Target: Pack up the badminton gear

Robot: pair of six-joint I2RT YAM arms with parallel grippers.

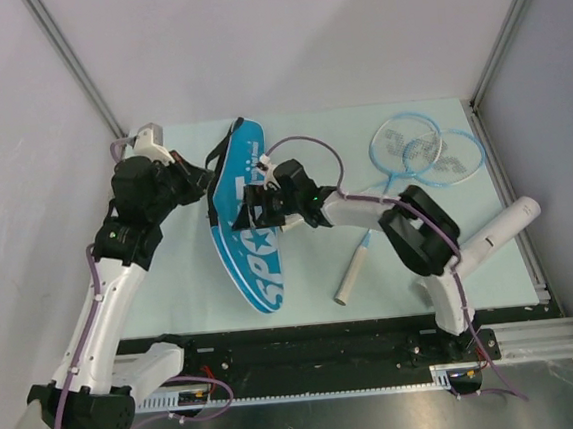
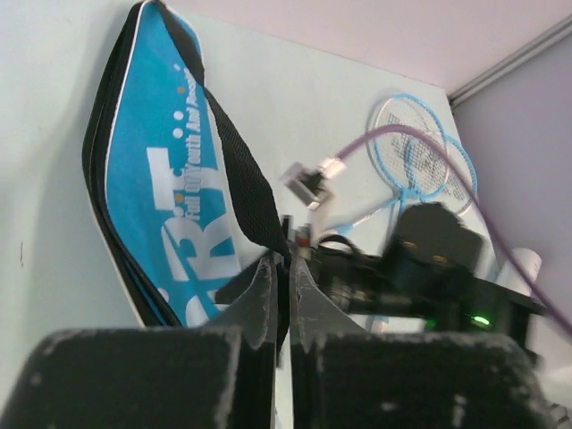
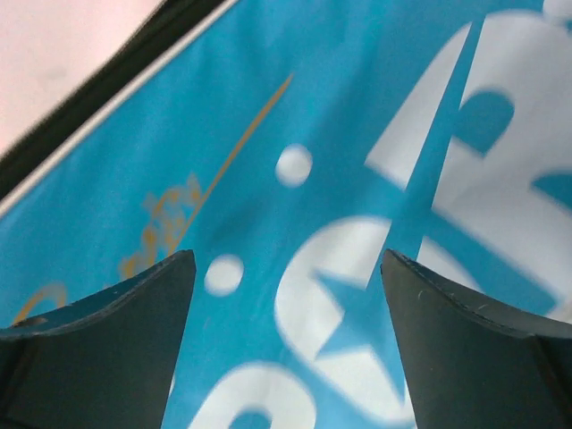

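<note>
The blue racket cover [image 1: 261,267] lettered "SPORT" lies lengthwise left of centre, its far end raised. My left gripper [image 1: 206,177] is shut on the cover's black strap [image 2: 234,170], which runs up from the pinched fingertips [image 2: 268,279]; the left gripper [image 2: 280,261] sits beside the cover [image 2: 147,183]. My right gripper [image 1: 248,212] hovers open just over the cover's lettered face [image 3: 357,134], and in its own view the right gripper [image 3: 286,264] has nothing between the fingers. Two light-blue rackets [image 1: 426,150] lie at the far right, one white handle [image 1: 353,274] pointing toward me.
A long white tube [image 1: 501,230] lies at the right edge of the mat, partly behind the right arm's elbow [image 1: 420,231]. Grey walls close in on both sides. The right arm's purple cable [image 2: 420,134] loops above the rackets [image 2: 420,156].
</note>
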